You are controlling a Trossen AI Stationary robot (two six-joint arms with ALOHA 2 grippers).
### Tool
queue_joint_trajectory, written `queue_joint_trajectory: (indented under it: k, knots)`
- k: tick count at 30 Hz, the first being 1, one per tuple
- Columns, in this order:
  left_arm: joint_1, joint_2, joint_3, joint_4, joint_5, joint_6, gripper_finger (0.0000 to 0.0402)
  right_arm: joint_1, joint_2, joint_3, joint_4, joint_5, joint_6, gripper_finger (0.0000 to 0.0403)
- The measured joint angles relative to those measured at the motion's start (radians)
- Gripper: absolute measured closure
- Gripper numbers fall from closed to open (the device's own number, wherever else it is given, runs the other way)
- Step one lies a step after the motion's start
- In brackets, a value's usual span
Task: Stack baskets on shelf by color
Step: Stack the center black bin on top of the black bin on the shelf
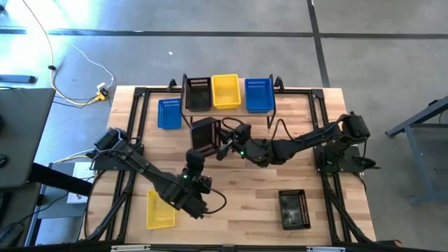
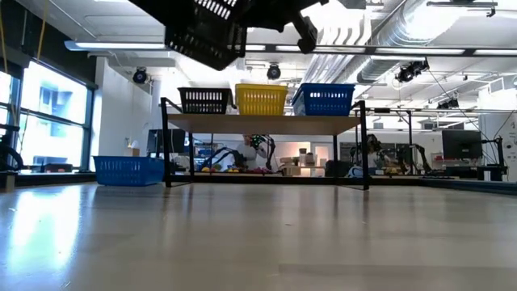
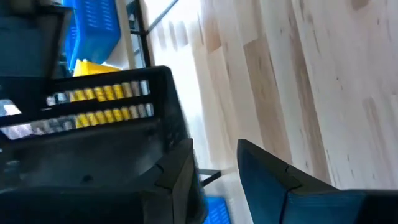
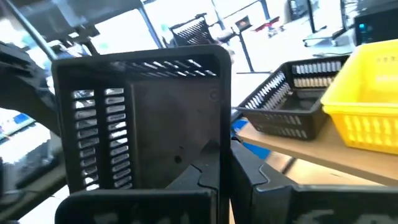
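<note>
From above, my right gripper (image 1: 222, 143) pinched the rim of a black basket (image 1: 205, 134), lifted just before the shelf (image 1: 227, 108). My left gripper (image 1: 194, 166) hung nearby, part open. I counted three black, two blue, two yellow baskets. From worktop level, the held basket (image 2: 206, 32) tilted high above the shelf's three baskets. At my right wrist, my fingers (image 4: 205, 177) clamped its wall.
</note>
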Motion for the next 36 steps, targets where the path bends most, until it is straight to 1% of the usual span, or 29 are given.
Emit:
queue_joint_trajectory:
  k: [3, 6, 12, 19, 23, 27, 29, 31, 36]
  knots:
    - [-0.020, 0.000, 0.000, 0.000, -0.033, -0.003, 0.0287, 0.000, 0.000, 0.000, -0.021, 0.023, 0.003, 0.0403]
    - [-0.034, 0.000, 0.000, -0.002, -0.067, -0.003, 0.0287, 0.000, 0.000, 0.000, -0.029, 0.014, 0.029, 0.0403]
    - [-0.004, 0.000, 0.000, -0.017, -0.054, -0.023, 0.0287, 0.010, 0.000, 0.000, -0.029, -0.005, 0.048, 0.0403]
    - [0.044, 0.000, 0.000, -0.041, 0.059, -0.055, 0.0287, 0.038, -0.003, 0.000, -0.013, -0.007, 0.042, 0.0403]
    - [0.049, 0.000, 0.000, -0.044, 0.043, -0.066, 0.0287, 0.047, -0.005, 0.001, -0.006, -0.007, 0.041, 0.0403]
    - [0.049, 0.000, 0.000, -0.080, 0.025, -0.101, 0.0288, 0.057, -0.005, 0.001, -0.006, -0.021, 0.048, 0.0403]
    - [0.050, 0.000, 0.000, -0.089, 0.022, -0.111, 0.0298, 0.064, -0.005, 0.001, 0.010, -0.025, 0.045, 0.0403]
    - [0.052, 0.000, 0.000, -0.088, 0.022, -0.111, 0.0316, 0.068, -0.005, 0.001, 0.017, -0.026, 0.030, 0.0403]
    - [0.052, 0.000, 0.000, -0.089, 0.008, -0.109, 0.0383, 0.067, -0.005, 0.001, 0.011, -0.027, 0.029, 0.0403]
